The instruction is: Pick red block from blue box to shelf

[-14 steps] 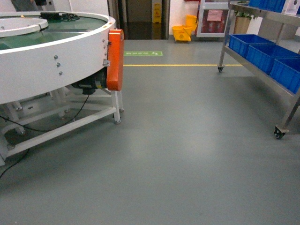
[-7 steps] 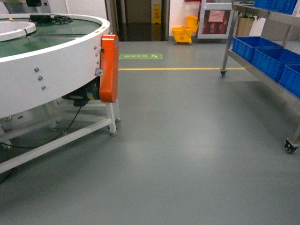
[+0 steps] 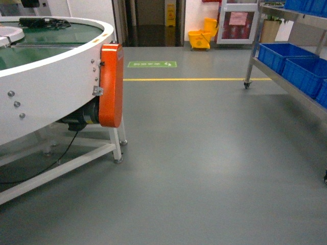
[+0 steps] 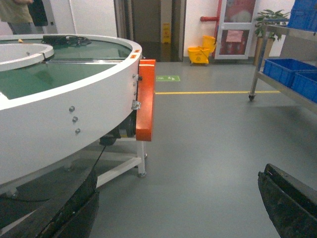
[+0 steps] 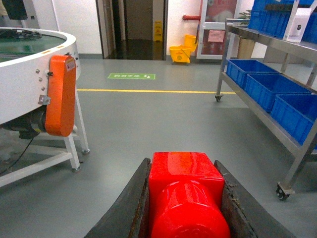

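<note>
The red block (image 5: 185, 188), a glossy cube with its round stud facing the camera, fills the bottom of the right wrist view. My right gripper (image 5: 183, 166) is shut on it, one dark finger against each side. The shelf (image 5: 277, 47) of shiny steel rails stands on casters at the right, also seen as the shelf (image 3: 286, 84) in the head view and the shelf (image 4: 280, 89) in the left wrist view. My left gripper (image 4: 178, 173) is open above bare floor, holding nothing. The blue box is out of view. Neither gripper shows in the head view.
A large round white conveyor table (image 3: 46, 81) with an orange guard (image 3: 111, 84) stands on the left. Dark blue crates (image 5: 267, 84) sit on the shelf's lower tier. A shelf caster (image 5: 283, 191) is near the right. A yellow mop bucket (image 3: 199, 37) stands by the far doorway.
The head view has advanced over the floor: the conveyor table has slid left and lower, the shelf has slid toward the right edge, and the yellow floor line is lower.
</note>
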Controlling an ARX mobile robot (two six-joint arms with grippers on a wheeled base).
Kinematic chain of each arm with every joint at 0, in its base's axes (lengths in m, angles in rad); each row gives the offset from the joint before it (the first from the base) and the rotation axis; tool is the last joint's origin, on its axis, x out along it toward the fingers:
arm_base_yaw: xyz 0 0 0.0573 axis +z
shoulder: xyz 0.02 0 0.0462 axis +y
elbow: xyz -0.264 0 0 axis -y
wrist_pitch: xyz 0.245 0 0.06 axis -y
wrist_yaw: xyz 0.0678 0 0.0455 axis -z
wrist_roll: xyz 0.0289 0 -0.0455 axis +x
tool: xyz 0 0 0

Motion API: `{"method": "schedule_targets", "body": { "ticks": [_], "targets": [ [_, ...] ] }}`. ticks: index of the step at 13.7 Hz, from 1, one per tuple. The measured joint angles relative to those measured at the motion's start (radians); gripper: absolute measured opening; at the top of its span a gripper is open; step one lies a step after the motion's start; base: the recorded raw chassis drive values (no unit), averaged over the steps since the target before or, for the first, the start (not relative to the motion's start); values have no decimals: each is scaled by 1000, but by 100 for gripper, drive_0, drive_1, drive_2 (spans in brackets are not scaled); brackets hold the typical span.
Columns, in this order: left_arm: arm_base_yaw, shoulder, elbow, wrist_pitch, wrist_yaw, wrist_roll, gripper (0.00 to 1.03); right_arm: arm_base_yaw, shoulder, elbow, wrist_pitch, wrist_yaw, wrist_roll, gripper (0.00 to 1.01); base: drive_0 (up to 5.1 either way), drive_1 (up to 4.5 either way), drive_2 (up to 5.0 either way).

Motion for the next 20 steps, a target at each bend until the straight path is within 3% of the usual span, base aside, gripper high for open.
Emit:
{"method": "schedule_targets", "body": {
  "ticks": [4,20],
  "targets": [
    [0,0,0,-3,0,0,98,0,0,0,-6,0,0,27,-11,203,-225],
    [1,0,0,3,0,0,98,0,0,0,0,0,0,27,-156,-156,-156]
  ]
}}
